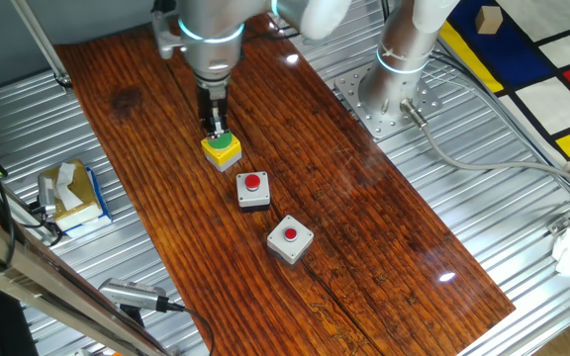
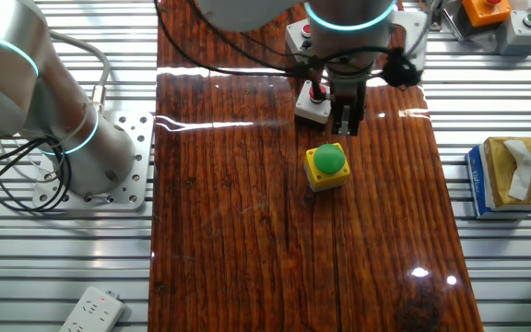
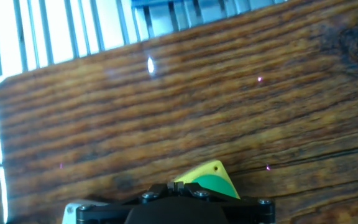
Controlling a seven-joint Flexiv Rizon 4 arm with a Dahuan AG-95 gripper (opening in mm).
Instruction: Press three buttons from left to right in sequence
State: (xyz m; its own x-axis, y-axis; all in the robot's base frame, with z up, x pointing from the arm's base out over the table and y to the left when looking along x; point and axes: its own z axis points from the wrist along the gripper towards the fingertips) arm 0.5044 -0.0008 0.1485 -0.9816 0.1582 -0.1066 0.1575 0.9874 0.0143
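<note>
hand | above green button (yellow box)

Tissue box beside wooden board; white power strip on slatted table.

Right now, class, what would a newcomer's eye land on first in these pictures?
Three small button boxes run in a diagonal row on the dark wooden board: the yellow box with green button, a dark-based box with red button, a grey box with red button. The gripper hangs over the yellow one.
</note>
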